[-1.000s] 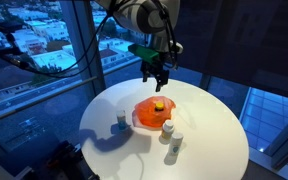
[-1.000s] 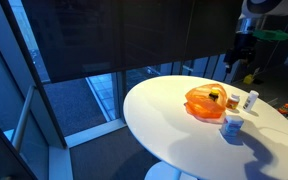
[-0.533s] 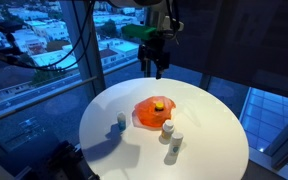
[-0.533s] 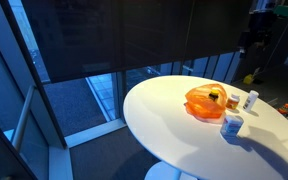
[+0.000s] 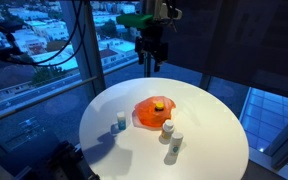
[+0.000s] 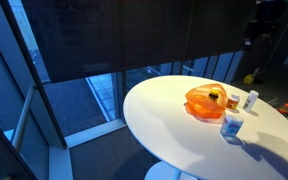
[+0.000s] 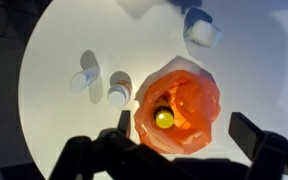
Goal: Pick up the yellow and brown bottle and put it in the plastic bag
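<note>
The yellow and brown bottle stands inside the orange plastic bag on the round white table. Its yellow cap also shows in both exterior views, inside the bag. My gripper hangs high above the table's far side, open and empty. In the wrist view its two fingers spread wide on either side of the bag far below. In an exterior view only part of the gripper shows at the top right.
Two white bottles stand next to the bag, and a small white container stands on its other side. They also show in the wrist view. Window glass and dark walls surround the table.
My gripper has risen well above the table, away from the bag. The bottle stays in the bag. The other things have not moved.
</note>
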You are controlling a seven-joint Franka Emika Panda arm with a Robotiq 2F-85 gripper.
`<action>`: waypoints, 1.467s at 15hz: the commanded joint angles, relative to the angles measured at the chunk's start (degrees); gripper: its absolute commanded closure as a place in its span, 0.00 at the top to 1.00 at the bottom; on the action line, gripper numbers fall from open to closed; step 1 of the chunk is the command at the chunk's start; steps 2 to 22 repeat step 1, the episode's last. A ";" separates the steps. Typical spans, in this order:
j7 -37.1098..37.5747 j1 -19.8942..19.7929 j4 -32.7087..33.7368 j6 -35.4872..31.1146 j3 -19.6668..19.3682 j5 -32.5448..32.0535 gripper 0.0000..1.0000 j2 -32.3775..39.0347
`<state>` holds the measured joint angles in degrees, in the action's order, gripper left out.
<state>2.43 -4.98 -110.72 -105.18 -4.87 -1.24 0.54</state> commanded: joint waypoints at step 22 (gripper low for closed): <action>-0.03 0.01 0.13 0.15 -0.03 0.01 1.00 0.15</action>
